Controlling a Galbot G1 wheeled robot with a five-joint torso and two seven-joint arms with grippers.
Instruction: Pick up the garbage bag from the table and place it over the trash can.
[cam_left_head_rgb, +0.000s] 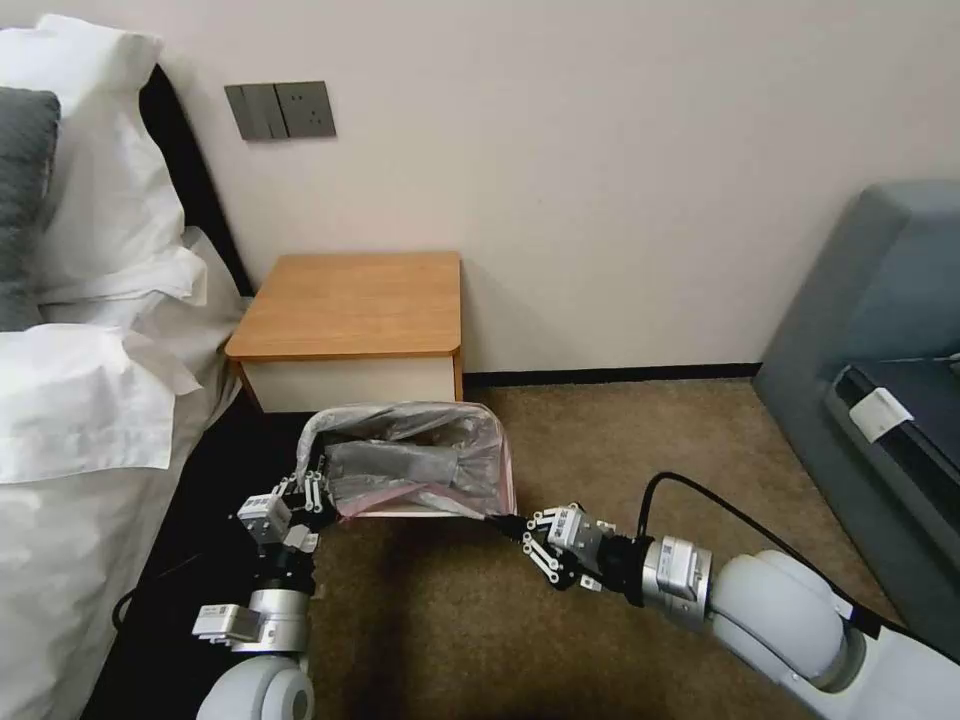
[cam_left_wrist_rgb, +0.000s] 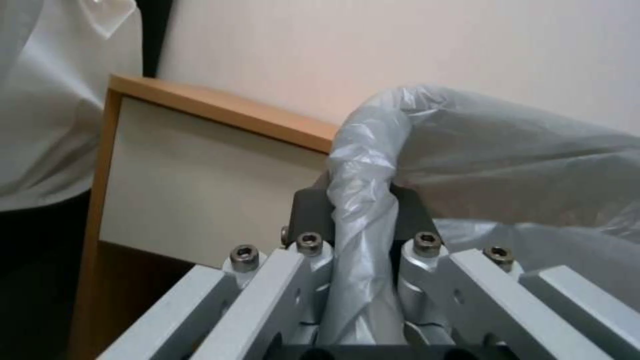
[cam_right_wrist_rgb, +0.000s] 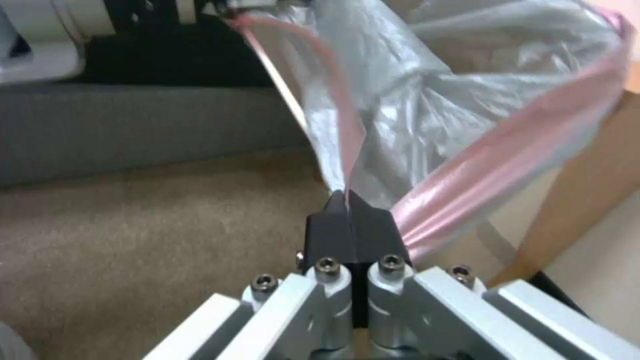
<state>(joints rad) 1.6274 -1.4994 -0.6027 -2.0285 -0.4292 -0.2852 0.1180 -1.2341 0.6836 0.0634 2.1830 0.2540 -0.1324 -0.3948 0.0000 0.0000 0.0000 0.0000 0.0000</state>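
Garbage bag (cam_left_head_rgb: 420, 460) stretched over the trash can (cam_left_head_rgb: 400, 510) before the table (cam_left_head_rgb: 350, 305), its mouth spanning between left gripper (cam_left_head_rgb: 318, 492) and right gripper (cam_left_head_rgb: 512, 524), each pinching an opposite rim edge.

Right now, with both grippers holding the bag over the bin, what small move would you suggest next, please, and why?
Probably ease both grippers down a little. The left gripper and right gripper each pinch the garbage bag, spread across the trash can, yet the pink edge still rides above its near rim.
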